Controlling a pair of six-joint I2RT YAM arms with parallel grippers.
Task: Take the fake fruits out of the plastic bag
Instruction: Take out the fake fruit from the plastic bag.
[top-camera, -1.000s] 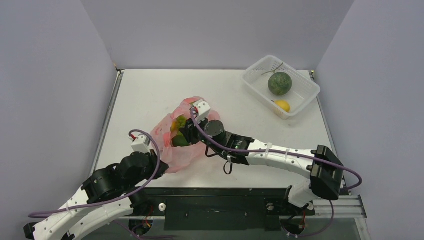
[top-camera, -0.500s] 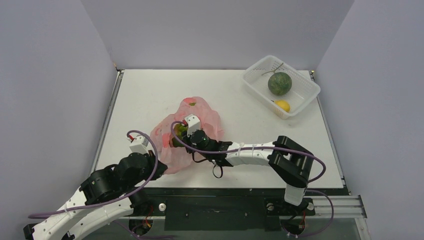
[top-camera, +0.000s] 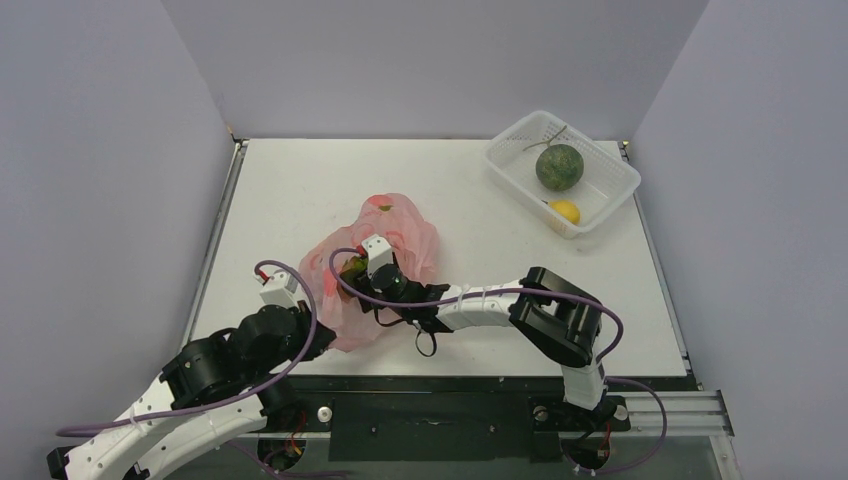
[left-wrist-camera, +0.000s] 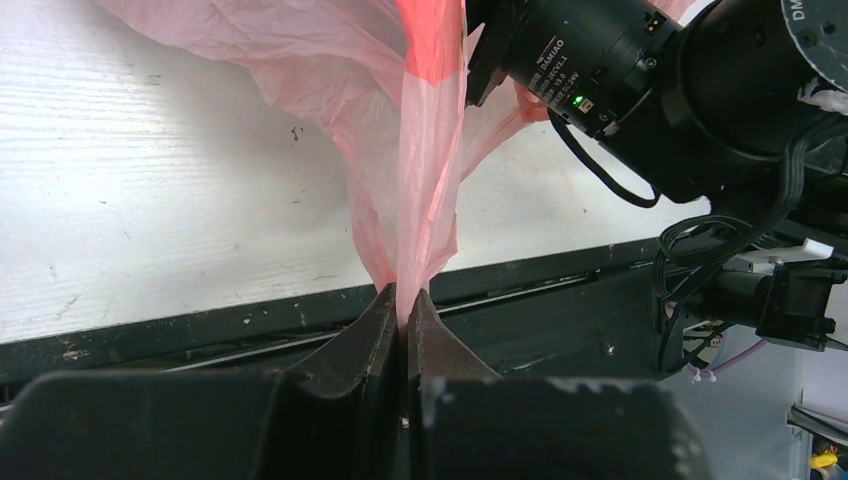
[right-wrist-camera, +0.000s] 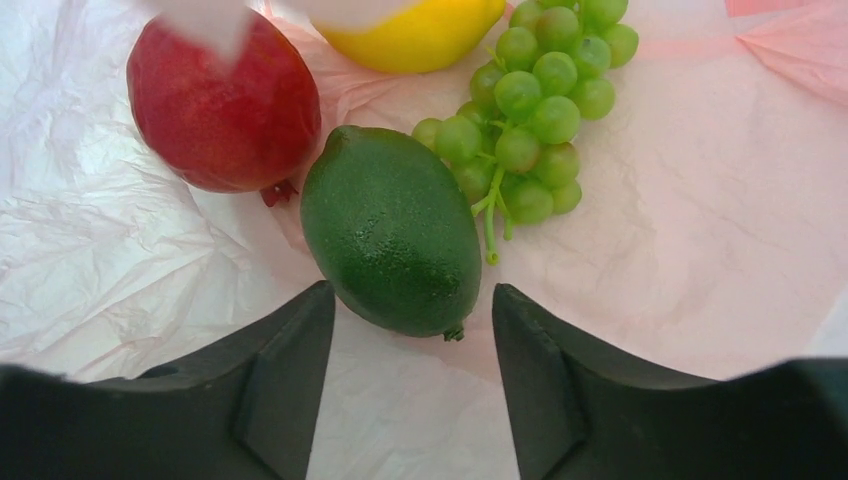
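Observation:
The pink plastic bag (top-camera: 392, 228) lies crumpled left of the table's middle. My left gripper (left-wrist-camera: 405, 300) is shut on a pinched fold of the bag's (left-wrist-camera: 425, 170) near edge, which stretches taut away from it. My right gripper (top-camera: 352, 270) reaches into the bag's mouth from the right. In the right wrist view this gripper (right-wrist-camera: 412, 297) is open, with the near end of a dark green oval fruit (right-wrist-camera: 392, 228) between its fingertips and no contact showing. Behind it lie a red round fruit (right-wrist-camera: 222, 105), a yellow lemon (right-wrist-camera: 420, 30) and a bunch of green grapes (right-wrist-camera: 530, 100).
A white perforated basket (top-camera: 603, 178) stands at the back right with a grey-green melon (top-camera: 559, 167) and a yellow lemon (top-camera: 565, 211) in it. The right arm's forearm (top-camera: 480, 300) lies low across the table's near middle. Bare white table (top-camera: 300, 190) surrounds the bag.
My right gripper has pushed deeper into the bag, leftward and nearer, and its jaws have opened wider. The left gripper has kept its hold on the bag.

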